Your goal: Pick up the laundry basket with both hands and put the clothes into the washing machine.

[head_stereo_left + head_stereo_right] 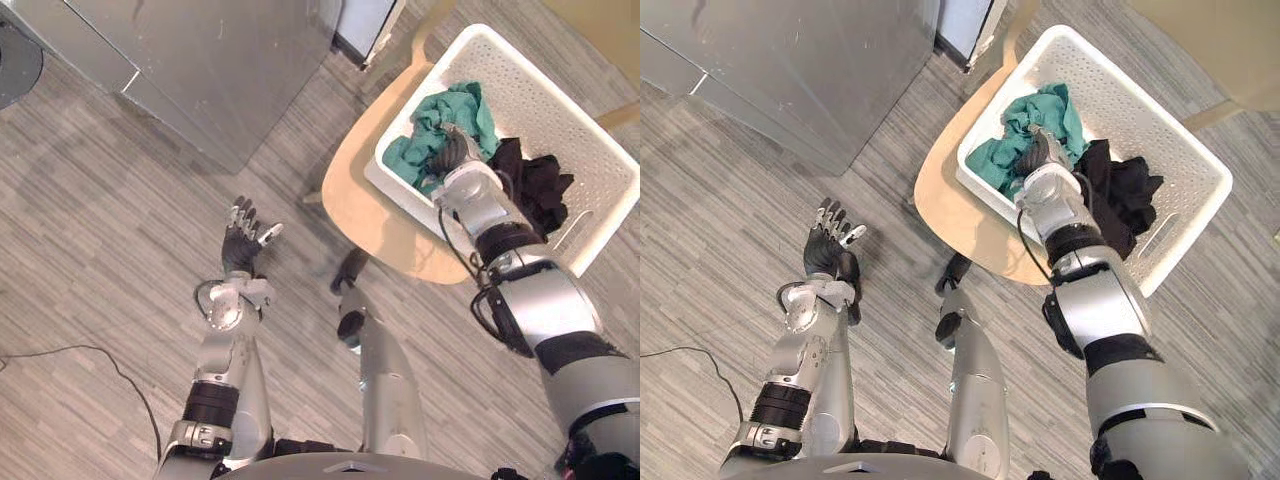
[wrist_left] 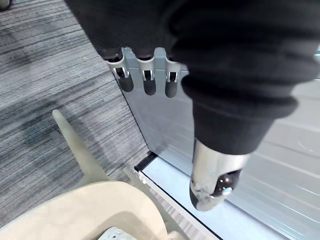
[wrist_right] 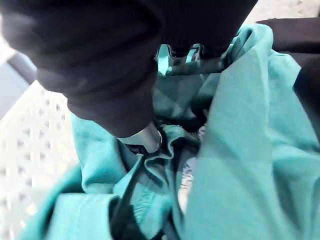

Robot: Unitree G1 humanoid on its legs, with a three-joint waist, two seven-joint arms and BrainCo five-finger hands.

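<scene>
Basket: the white laundry basket [image 1: 572, 118] sits on a pale wooden chair [image 1: 368, 205], overhanging its far edge. It has not been lifted, and neither hand is on its rim.
Clothes: a teal cloth [image 1: 452, 112] is heaped at the end of the basket nearer the washing machine. Black clothes [image 1: 540, 185] lie beside it toward the middle.
Right hand: the right hand [image 1: 456, 152] reaches down into the basket and is pushed into the teal cloth. In the right wrist view its thumb presses into puckered folds while the fingers [image 3: 181, 50] disappear into the fabric, so I cannot tell whether they have closed on it.
Left hand: the left hand [image 1: 240, 240] is held up over the floor [image 1: 90, 220], well apart from basket and chair. Its fingers [image 2: 144, 82] are straight and spread, holding nothing.
Washing machine: the grey washing machine [image 1: 220, 60] stands across a gap of floor to the left of the chair, so the carry would be short.
Likely reason: the right hand seems to be going for the cloth itself, not the basket.
Risk: a one-handed pull on the overhanging basket could tip it.
</scene>
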